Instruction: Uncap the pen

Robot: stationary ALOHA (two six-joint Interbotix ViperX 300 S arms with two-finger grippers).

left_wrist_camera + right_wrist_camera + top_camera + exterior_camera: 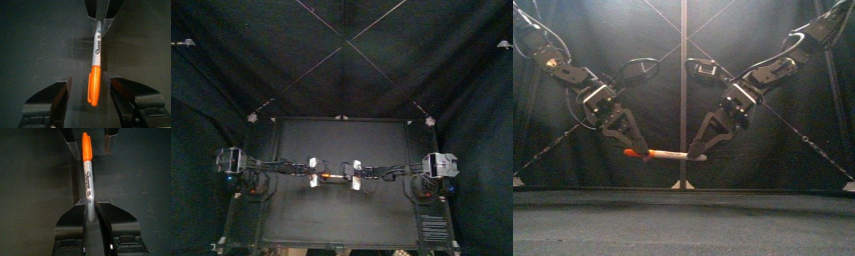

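Over table [684, 220] right hand [696, 154] grips pen [671, 156]; cap [94, 86] within left hand [633, 151]

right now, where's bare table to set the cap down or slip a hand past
The table is bare: widest between the raised pen and the front edge, also behind it to the back curtain. Crowded only at centre, where left gripper and right gripper meet at the pen.
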